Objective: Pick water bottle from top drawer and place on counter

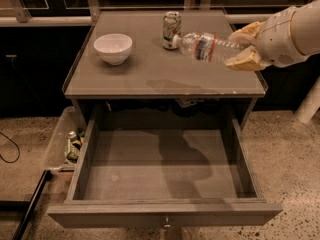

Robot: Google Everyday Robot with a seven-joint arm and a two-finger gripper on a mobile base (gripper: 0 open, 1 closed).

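Note:
My gripper (243, 48) reaches in from the right, above the right side of the counter (150, 76). It is shut on the base end of the water bottle (207, 46). The bottle is clear and ribbed with a red, white and dark label. It lies nearly level in the air, cap pointing left toward the soda can. The top drawer (165, 214) is pulled fully open below the counter, and its grey floor shows nothing in it.
A white bowl (113, 48) stands on the counter's left side. A green-and-white soda can (171, 30) stands at the back middle, close to the bottle's cap. A clear plastic bin (62, 144) with cans sits on the floor left of the drawer.

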